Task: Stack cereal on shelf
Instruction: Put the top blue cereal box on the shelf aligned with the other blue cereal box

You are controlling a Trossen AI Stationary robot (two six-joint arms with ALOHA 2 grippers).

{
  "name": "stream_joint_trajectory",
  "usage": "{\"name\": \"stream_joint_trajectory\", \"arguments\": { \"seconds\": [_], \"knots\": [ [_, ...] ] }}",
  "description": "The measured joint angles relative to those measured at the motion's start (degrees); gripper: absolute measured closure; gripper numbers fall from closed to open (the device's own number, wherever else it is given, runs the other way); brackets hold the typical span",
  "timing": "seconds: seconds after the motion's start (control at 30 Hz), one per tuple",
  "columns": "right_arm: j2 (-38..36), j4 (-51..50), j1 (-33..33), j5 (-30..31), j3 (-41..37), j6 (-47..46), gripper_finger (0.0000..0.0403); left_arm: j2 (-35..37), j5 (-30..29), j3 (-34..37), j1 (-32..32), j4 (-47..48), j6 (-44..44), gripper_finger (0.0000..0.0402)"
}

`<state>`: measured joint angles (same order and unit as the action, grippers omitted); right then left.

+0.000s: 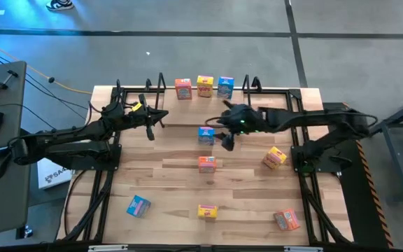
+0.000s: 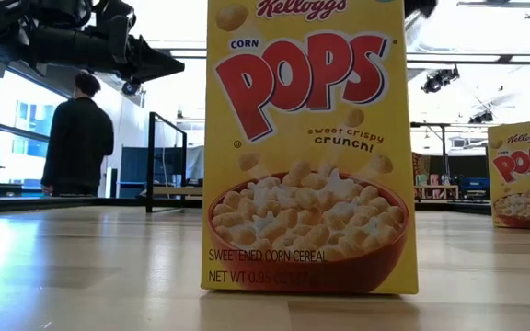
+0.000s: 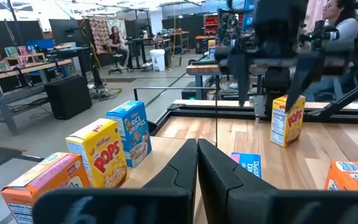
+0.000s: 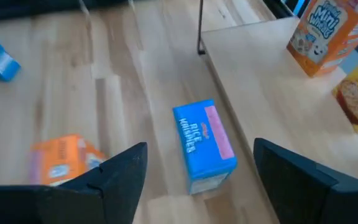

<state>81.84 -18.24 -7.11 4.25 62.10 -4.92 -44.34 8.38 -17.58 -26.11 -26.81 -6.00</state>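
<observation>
Three cereal boxes stand upright on the shelf's board (image 1: 257, 100) at the table's far edge: orange (image 1: 182, 88), yellow (image 1: 205, 85) and blue (image 1: 225, 86). A blue Rice Krispies box (image 4: 204, 143) stands upright on the table just in front of the shelf (image 1: 206, 135). My right gripper (image 1: 226, 140) hovers above it, open and empty; in the right wrist view (image 4: 199, 148) the box shows between its fingers, which do not touch it. My left gripper (image 1: 156, 119) is shut and empty over the shelf's left part, its fingers (image 3: 197, 155) pointing toward the table's right edge.
Loose boxes on the table: orange (image 1: 207, 164), a tilted yellow one (image 1: 275, 157), blue (image 1: 138, 206), yellow (image 1: 207, 211) and reddish (image 1: 286, 220). In the low view the near yellow Corn Pops box (image 2: 306, 147) stands upright. Black wire uprights (image 1: 156, 82) stand at the shelf's ends. A person (image 2: 79, 138) stands beyond the table.
</observation>
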Motion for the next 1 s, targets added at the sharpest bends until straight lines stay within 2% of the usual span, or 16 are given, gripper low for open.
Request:
{"name": "stream_joint_trajectory", "arguments": {
  "seconds": [0.23, 0.4, 0.5, 0.7, 1.0],
  "knots": [
    [10.34, -3.19, -1.92, -1.82, 8.64, 8.63, 0.0068, 0.0, 0.0, 0.0, 0.0, 0.22, -0.04, 0.0396],
    [18.35, -11.62, -3.88, -6.07, 16.64, 11.36, 0.0067, 0.0, 0.0, 0.0, 0.0, 0.61, -0.07, 0.0396],
    [22.37, -16.37, -4.5, -6.43, 21.1, 11.49, 0.0075, 0.0, 0.0, 0.0, 0.0, 0.83, -0.11, 0.0396],
    [27.7, -22.06, -4.92, -6.73, 25.61, 12.84, 0.0114, 0.0, 0.0, 0.0, 0.0, 1.5, -0.23, 0.0396],
    [28.16, -22.54, -4.92, -9.27, 26.0, 12.49, 0.0232, 0.0, 0.0, 0.0, 0.0, 1.51, -0.24, 0.0396]
  ]
}}
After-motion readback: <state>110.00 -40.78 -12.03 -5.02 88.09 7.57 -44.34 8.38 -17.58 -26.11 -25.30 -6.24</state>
